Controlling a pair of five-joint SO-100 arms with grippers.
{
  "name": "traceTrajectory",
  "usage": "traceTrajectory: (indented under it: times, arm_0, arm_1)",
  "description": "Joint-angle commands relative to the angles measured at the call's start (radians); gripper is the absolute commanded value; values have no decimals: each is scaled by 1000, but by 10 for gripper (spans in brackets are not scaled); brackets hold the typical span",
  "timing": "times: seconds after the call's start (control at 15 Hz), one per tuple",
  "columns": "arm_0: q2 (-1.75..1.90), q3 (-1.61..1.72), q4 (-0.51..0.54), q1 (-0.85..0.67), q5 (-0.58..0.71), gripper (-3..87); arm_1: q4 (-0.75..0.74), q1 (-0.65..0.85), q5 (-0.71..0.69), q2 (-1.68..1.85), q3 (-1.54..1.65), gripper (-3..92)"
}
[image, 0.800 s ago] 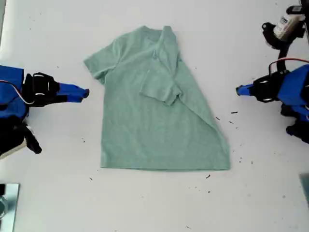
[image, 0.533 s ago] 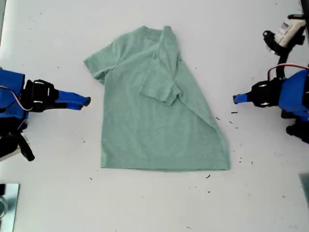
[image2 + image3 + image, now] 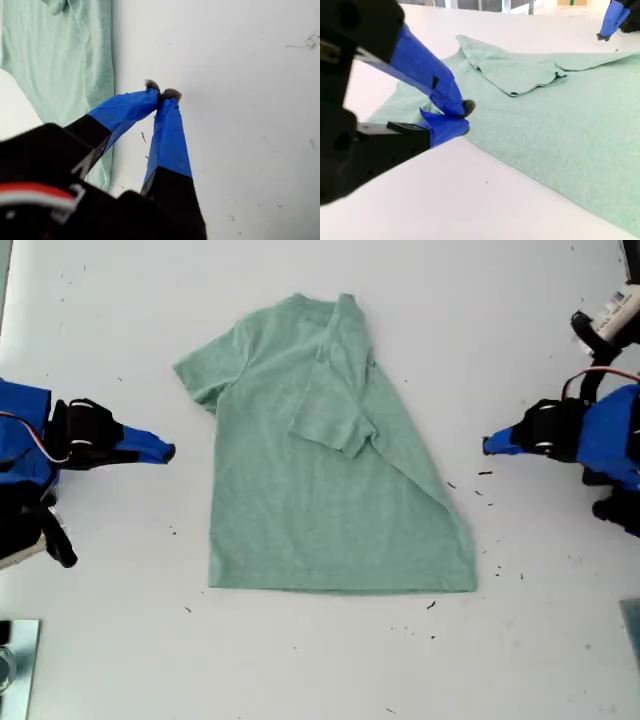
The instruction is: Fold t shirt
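Note:
The pale green t shirt (image 3: 300,510) lies flat in the middle of the white table, one sleeve folded over onto its chest and one side folded in on a slant. My first gripper (image 3: 487,445) is shut and holds nothing, resting over bare table at the exterior view's right, apart from the cloth. Its wrist view shows its blue tips (image 3: 161,94) pressed together beside the t shirt (image 3: 60,60). My second gripper (image 3: 170,452) is shut and holds nothing at the exterior view's left, short of the shirt's edge. Its own view shows its tips (image 3: 465,117) in front of the t shirt (image 3: 560,130).
Small dark specks (image 3: 484,473) dot the table near the shirt's lower corner at the exterior view's right. A metal object (image 3: 12,660) sits in that view's lower left corner. A white and black part (image 3: 610,315) sits behind the first arm.
My second gripper has drawn back a little toward the exterior view's left and moved lower in that view. My first gripper has also moved slightly lower there. The t shirt has not moved.

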Motion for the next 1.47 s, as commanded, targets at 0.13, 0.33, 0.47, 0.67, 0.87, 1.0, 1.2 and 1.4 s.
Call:
traceTrajectory:
  times: [0.13, 0.33, 0.47, 0.67, 0.87, 1.0, 1.2, 1.4]
  arm_0:
    - [-307, -296, -25, 17, -5, -3]
    - [-782, -733, 181, -103, 51, -3]
    - [-1104, -1040, 376, -279, 221, -3]
    - [-1416, -1362, 488, -443, 437, 208]
    - [-1618, -1493, 517, -497, 551, 278]
    - [-1654, -1470, 508, -514, 578, 307]
    - [-1703, -1414, 474, -581, 607, 310]
    - [-1810, -1342, 334, -644, 649, 309]
  arm_1:
    - [-32, -11, -2, 5, 67, 22]
    - [-55, -17, -17, 5, 69, 22]
    - [-61, -28, -21, 5, 69, 22]
    - [-63, -40, -18, 5, 69, 22]
    - [-63, -51, -14, 5, 69, 22]
    - [-63, -51, -15, 5, 69, 22]
    - [-63, -51, -21, 5, 69, 22]
    - [-63, -60, -23, 5, 69, 22]
